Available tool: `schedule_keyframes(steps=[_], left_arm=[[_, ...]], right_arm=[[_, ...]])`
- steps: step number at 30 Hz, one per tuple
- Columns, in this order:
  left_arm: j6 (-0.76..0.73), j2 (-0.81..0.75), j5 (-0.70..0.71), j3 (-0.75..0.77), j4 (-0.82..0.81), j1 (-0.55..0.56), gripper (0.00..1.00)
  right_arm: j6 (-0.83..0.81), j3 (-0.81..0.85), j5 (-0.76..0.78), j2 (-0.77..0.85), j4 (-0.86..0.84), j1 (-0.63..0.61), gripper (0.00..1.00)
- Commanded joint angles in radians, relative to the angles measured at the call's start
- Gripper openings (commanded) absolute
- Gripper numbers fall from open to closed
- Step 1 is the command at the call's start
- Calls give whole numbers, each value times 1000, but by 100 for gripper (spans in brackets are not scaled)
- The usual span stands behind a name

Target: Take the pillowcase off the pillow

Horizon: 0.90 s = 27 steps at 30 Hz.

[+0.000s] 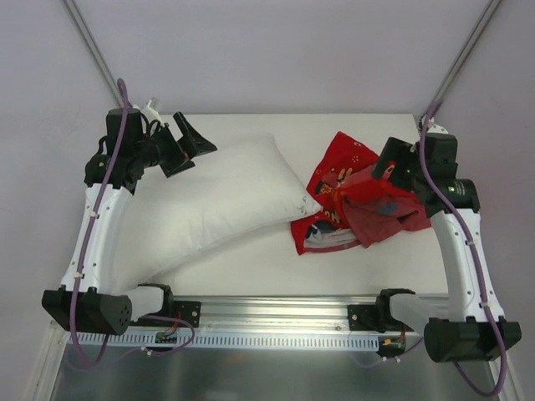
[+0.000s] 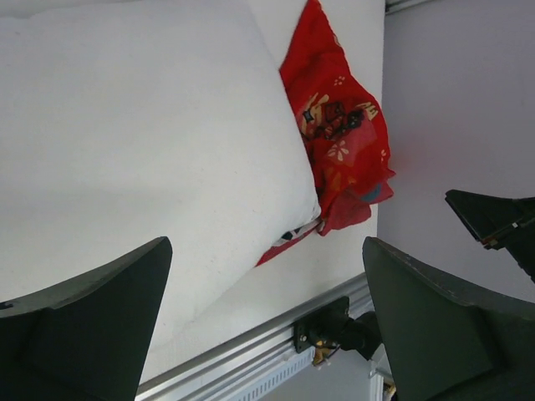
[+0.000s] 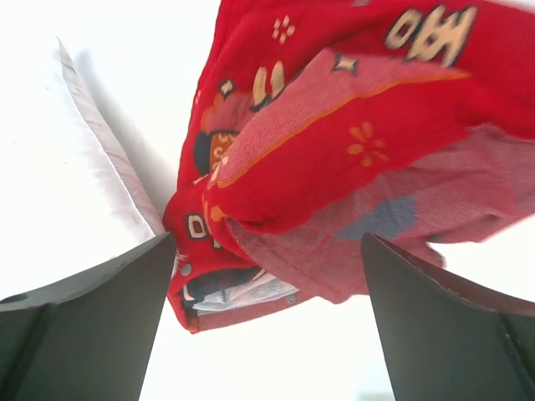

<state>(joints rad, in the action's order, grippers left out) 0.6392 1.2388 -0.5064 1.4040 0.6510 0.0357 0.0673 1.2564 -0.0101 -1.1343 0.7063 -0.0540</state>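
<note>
Pillow [image 1: 226, 196] end behind left arm [image 1: 99, 224]

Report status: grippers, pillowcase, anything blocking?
Left gripper open, over pillow. Right gripper open, over pillowcase. Pillowcase off, crumpled against pillow's right end. Nothing in the way.

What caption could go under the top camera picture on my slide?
White pillow lies bare beside its crumpled red pillowcase, with the left claw and right claw both open.
</note>
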Motion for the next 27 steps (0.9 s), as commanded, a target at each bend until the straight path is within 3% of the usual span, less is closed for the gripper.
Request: schedule_keyframes(steps=[1,7,20,27], left_arm=[[-56,-90,-46,14,-37,35,99],[-124,-217,-20,-104,-39,38,99],[-265,-554,-17,-428,-44,38,99],[-260,-588,-21,-513,-42,36,99]], right_arm=[[-35,61,111,102,128,-1,96],[-41,69,174,208,223,-1,96],[-21,-210,168,400,236,-4,96],[-20,-270,176,419,217,-6,96]])
